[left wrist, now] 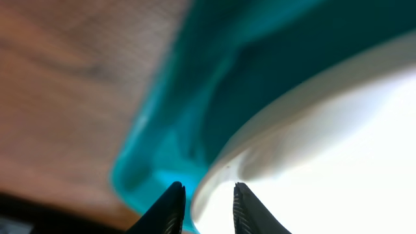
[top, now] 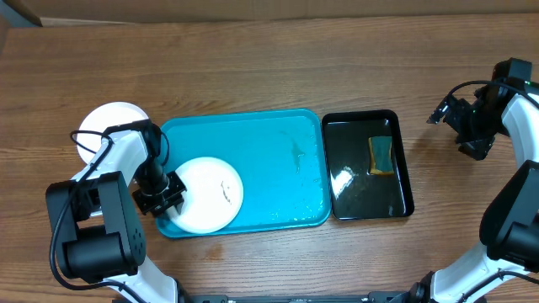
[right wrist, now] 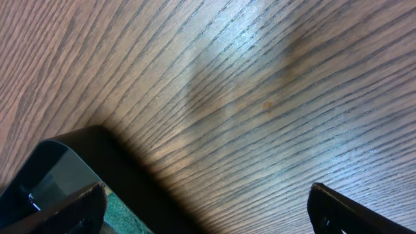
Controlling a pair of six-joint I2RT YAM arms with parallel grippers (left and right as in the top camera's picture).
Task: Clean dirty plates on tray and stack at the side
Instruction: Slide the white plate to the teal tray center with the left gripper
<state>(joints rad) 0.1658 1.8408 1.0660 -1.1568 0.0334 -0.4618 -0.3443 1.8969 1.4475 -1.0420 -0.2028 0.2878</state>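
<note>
Left gripper [top: 171,195] fingers [left wrist: 173,207] straddling rim of white plate [top: 207,194] at near-left corner of turquoise tray [top: 278,135], stacked plate [top: 114,124] by counter's left edge, right gripper [top: 449,112] fingers wide open, empty, far-right.

Right wrist cam: mostly bare wood table [right wrist: 260,97], grain running diagonally, bright glare patch near top centre.
Corner of the black tray [right wrist: 84,146] pokes in at lower left, rounded rim, glossy inside, a bit of green showing under its edge. Right gripper [right wrist: 208,201]: two dark fingertips [right wrist: 351,207] at the bottom corners, spread wide apart, nothing between them.
</note>
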